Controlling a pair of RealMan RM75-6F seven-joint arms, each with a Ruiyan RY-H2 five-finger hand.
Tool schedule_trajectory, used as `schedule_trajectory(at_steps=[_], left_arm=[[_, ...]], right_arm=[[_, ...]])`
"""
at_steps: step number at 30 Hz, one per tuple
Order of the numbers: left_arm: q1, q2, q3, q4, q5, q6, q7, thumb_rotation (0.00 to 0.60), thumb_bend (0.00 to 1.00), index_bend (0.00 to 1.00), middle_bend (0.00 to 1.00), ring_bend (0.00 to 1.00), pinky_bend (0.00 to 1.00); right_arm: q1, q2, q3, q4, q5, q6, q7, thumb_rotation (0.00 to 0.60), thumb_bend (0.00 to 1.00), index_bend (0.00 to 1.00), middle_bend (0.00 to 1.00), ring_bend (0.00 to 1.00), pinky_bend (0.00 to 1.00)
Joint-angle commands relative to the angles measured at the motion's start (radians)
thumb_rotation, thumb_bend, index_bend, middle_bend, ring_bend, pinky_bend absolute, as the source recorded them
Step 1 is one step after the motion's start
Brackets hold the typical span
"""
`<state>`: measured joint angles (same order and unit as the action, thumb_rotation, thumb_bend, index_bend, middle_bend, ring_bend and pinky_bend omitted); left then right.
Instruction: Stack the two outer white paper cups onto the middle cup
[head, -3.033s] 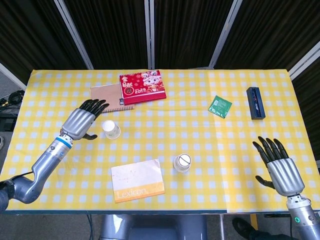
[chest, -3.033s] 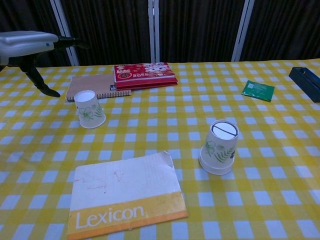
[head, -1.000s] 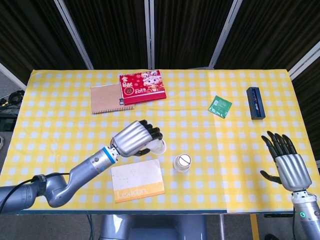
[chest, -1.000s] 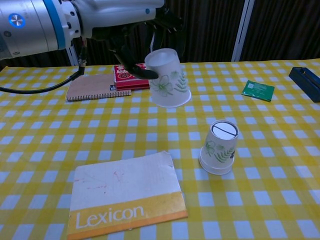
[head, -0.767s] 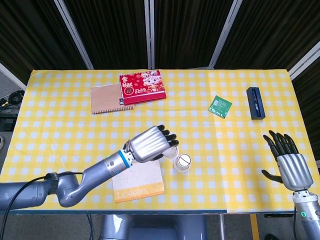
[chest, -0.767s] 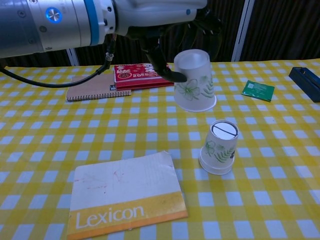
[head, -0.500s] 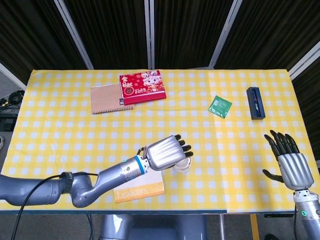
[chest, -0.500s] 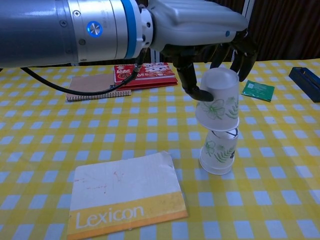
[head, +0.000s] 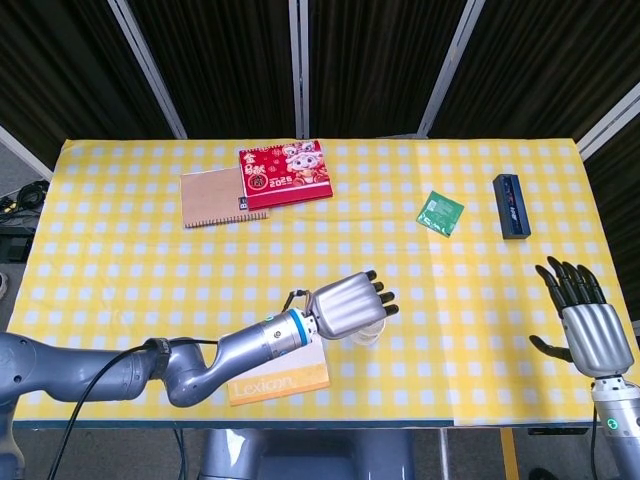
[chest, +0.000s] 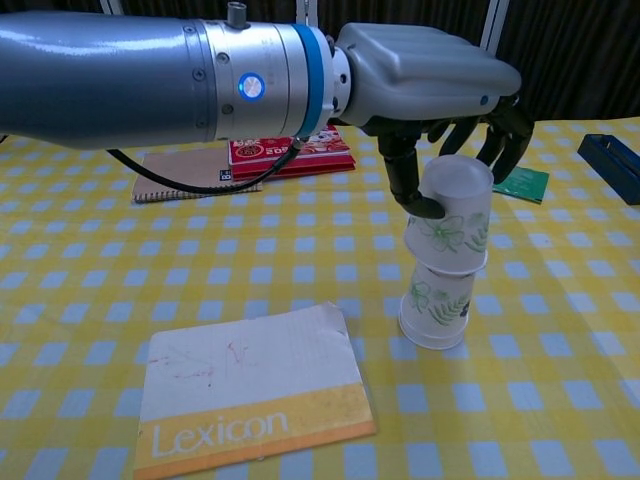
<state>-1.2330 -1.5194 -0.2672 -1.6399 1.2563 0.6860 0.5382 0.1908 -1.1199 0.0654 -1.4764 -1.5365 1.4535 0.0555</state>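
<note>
Left hand (chest: 440, 85) gripping upturned paper cup (chest: 452, 217), which is sitting partly down over the middle cup (chest: 435, 308) (mid-table, beside Lexicon booklet (chest: 250, 390)). Right hand (head: 583, 322) hovering off the table edge, fingers spread, holding nothing.

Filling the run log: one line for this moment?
left hand: holds upper cup | upper cup: partly seated over lower cup | right hand: fingers spread, idle
</note>
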Motion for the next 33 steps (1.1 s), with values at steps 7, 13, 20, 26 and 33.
schedule_trajectory(at_steps=[7,13,20,26,33], left_arm=[[-0.030,-0.027,0.017,0.027,-0.021,-0.007,0.018,0.600,0.31,0.37,0.36,0.43,0.37],[-0.043,-0.033,0.034,0.031,-0.065,-0.007,0.041,0.600,0.23,0.24,0.21,0.29,0.32],[-0.042,-0.006,0.029,-0.005,-0.117,0.031,0.039,0.600,0.00,0.00,0.00,0.00,0.02],[0.022,0.053,0.031,-0.007,-0.088,0.139,0.001,0.600,0.00,0.00,0.00,0.00,0.00],[0.150,0.143,0.065,0.023,-0.105,0.249,-0.088,0.600,0.00,0.00,0.00,0.00,0.00]], right_arm=[[-0.003,0.005,0.005,0.002,0.003,0.003,0.011,0.600,0.00,0.00,0.00,0.00,0.00],[-0.007,0.011,0.009,0.001,0.002,0.008,0.021,0.600,0.00,0.00,0.00,0.00,0.00],[-0.008,0.012,0.009,-0.002,-0.003,0.008,0.018,0.600,0.00,0.00,0.00,0.00,0.00],[-0.011,0.014,0.008,-0.007,-0.010,0.014,0.014,0.600,0.00,0.00,0.00,0.00,0.00],[-0.013,0.015,0.003,-0.017,-0.024,0.019,0.011,0.600,0.00,0.00,0.00,0.00,0.00]])
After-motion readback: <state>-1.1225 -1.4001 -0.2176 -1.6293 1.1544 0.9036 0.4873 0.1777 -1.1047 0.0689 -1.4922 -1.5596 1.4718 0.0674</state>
